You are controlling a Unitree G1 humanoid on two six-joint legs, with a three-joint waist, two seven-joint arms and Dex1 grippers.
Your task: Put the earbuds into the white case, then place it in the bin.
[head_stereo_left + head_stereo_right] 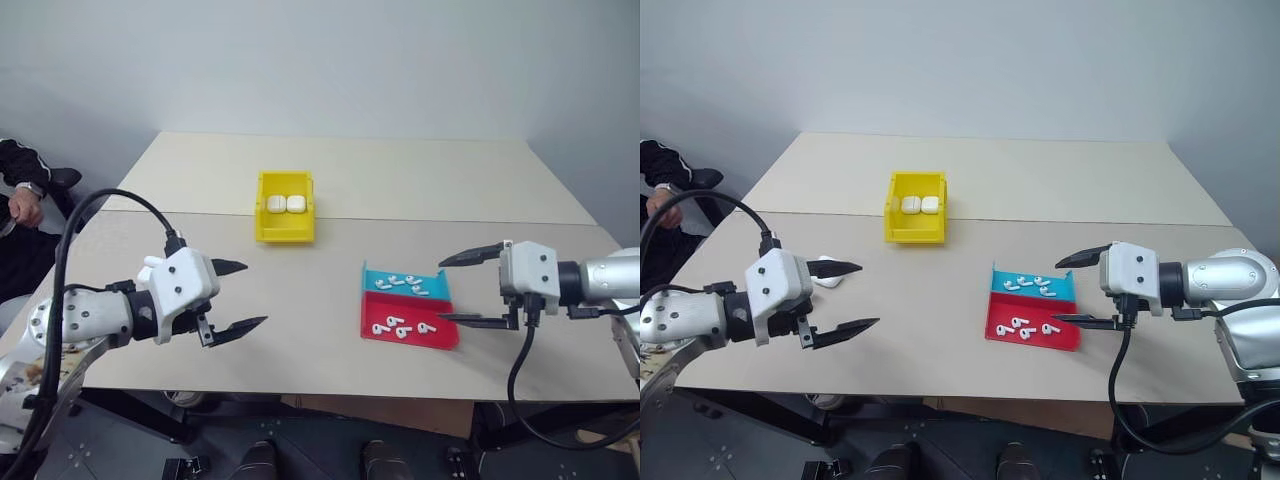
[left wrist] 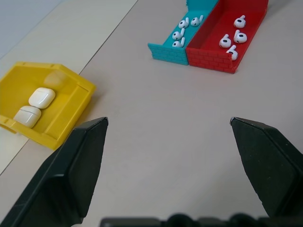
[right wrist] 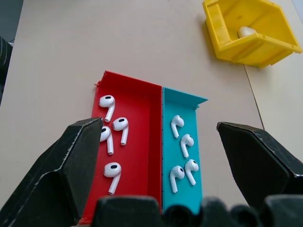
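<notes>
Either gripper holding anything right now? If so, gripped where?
Nothing held. The left gripper and the right gripper both stand open and empty above the table.

2 cases [image 2: 37, 107] in yellow bin [image 2: 71, 116]

Glossy white plastic earbuds [image 3: 113, 107] lie in brick-textured plastic trays [image 2: 211, 57] on a matt table [image 1: 330, 330].
</notes>
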